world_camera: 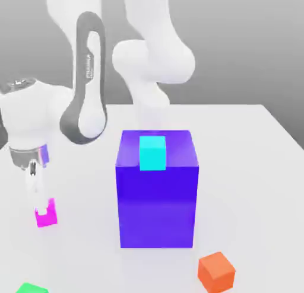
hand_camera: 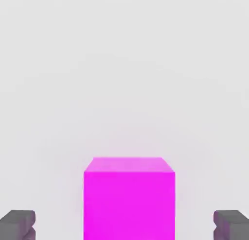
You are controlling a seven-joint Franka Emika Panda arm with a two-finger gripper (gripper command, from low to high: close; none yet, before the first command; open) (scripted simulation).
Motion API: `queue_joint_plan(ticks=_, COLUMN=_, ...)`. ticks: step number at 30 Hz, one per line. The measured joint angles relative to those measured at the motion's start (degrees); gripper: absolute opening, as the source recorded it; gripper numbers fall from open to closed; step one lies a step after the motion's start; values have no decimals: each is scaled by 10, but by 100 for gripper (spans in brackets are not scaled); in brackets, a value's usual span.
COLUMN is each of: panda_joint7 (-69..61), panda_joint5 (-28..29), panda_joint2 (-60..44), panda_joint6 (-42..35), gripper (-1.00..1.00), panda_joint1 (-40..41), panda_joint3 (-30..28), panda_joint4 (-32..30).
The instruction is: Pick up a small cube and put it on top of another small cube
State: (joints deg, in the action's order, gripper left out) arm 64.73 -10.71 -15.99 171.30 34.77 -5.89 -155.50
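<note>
The white two-finger gripper [world_camera: 38, 194] of the single robot arm is reaching down at the exterior view's left, its two dark grey fingertips [hand_camera: 124, 224] standing wide apart and released, with nothing clasped between them. The small, plain, bright magenta-pink cube [hand_camera: 129, 205] is sitting on the pale, smooth tabletop [world_camera: 237, 167], lying between the two fingers and leaving a bare gap on either side. The coming move is turning on this relation: the cube is lying across the line on which the fingers would close, slightly nearer one finger than the other, so the first contact may nudge it a little before both pads are bearing. Being a cube, it is showing no clear long axis; its faces are pointing squarely toward the fingers, its side edges running roughly at right angles to the closing line, so no wrist turn seems to be needed. Whether the fingertips are low enough for a firm grip is hard to judge. The stacking is still awaiting this grasp, and the fingers are probably needing only a small settling before closing.
</note>
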Motion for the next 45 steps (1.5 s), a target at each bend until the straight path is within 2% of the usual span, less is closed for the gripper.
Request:
queue_joint_plan(ticks=1, panda_joint7=-5, panda_joint5=-6, panda_joint2=-18, panda_joint6=14, gripper=-100, panda_joint1=10, panda_joint3=12, panda_joint4=4)
queue_joint_plan(ticks=8, panda_joint7=-4, panda_joint5=-5, panda_joint2=-21, panda_joint6=17, gripper=-100, panda_joint1=14, panda_joint3=15, panda_joint4=4)
queue_joint_plan(ticks=15, panda_joint7=54, panda_joint5=72, panda_joint2=96, panda_joint6=-84, gripper=-100, panda_joint1=-17, panda_joint3=-29, panda_joint4=-11)
queue_joint_plan(ticks=32, panda_joint7=83, panda_joint5=104, panda_joint2=-39, panda_joint6=-285, gripper=-100, panda_joint1=-116, panda_joint3=58, panda_joint4=326)
queue_joint_plan(ticks=35, panda_joint7=85, panda_joint5=106, panda_joint2=-92, panda_joint6=-251, gripper=-100, panda_joint1=-124, panda_joint3=61, panda_joint4=346)
queue_joint_plan(ticks=36, panda_joint7=86, panda_joint5=106, panda_joint2=-110, panda_joint6=-235, gripper=100, panda_joint1=-125, panda_joint3=60, panda_joint4=348)
queue_joint_plan(ticks=42, panda_joint7=86, panda_joint5=107, panda_joint2=-120, panda_joint6=-227, gripper=100, panda_joint1=-125, panda_joint3=60, panda_joint4=349)
queue_joint_plan(ticks=45, panda_joint7=86, panda_joint5=107, panda_joint2=-84, panda_joint6=-261, gripper=100, panda_joint1=-126, panda_joint3=60, panda_joint4=347)
